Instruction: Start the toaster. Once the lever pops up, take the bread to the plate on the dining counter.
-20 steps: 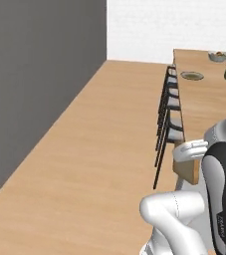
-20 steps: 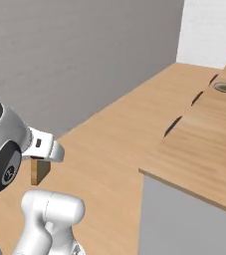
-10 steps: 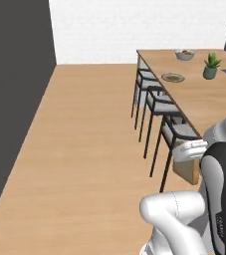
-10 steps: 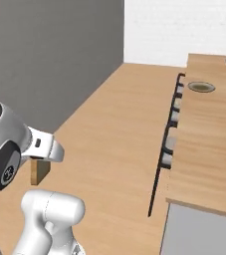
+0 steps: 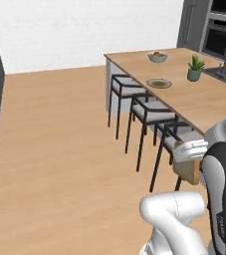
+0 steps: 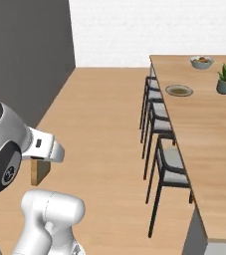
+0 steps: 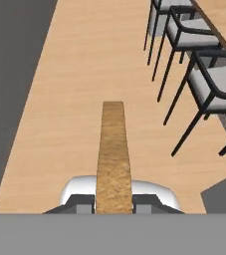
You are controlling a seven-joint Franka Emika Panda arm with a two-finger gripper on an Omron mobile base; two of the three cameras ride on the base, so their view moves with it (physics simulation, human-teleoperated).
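Note:
My gripper (image 7: 113, 203) is shut on the bread (image 7: 113, 154), a thin tan slice with a brown crust that I see edge-on between the fingertips, held above the wood floor. The bread (image 5: 186, 170) hangs below the hand, close to the arm, and the right base view also has the bread (image 6: 40, 169) under the hand. The plate (image 5: 159, 83), small, round and greyish, lies on the dining counter (image 5: 199, 107) ahead to the right. The plate (image 6: 179, 90) sits near the stool side of the dining counter (image 6: 204, 129). The toaster is out of view.
Black-framed stools (image 5: 147, 112) line the counter's near side, and the stools (image 7: 204, 84) pass to the right of the bread. A white bowl (image 5: 157, 57) and a potted plant (image 5: 194, 68) stand on the counter. A dark wall (image 6: 25, 60) runs on the left.
Both base views have swung as the base drives, so the dining counter and stools now lie closer and more central. The bread stays in the shut gripper.

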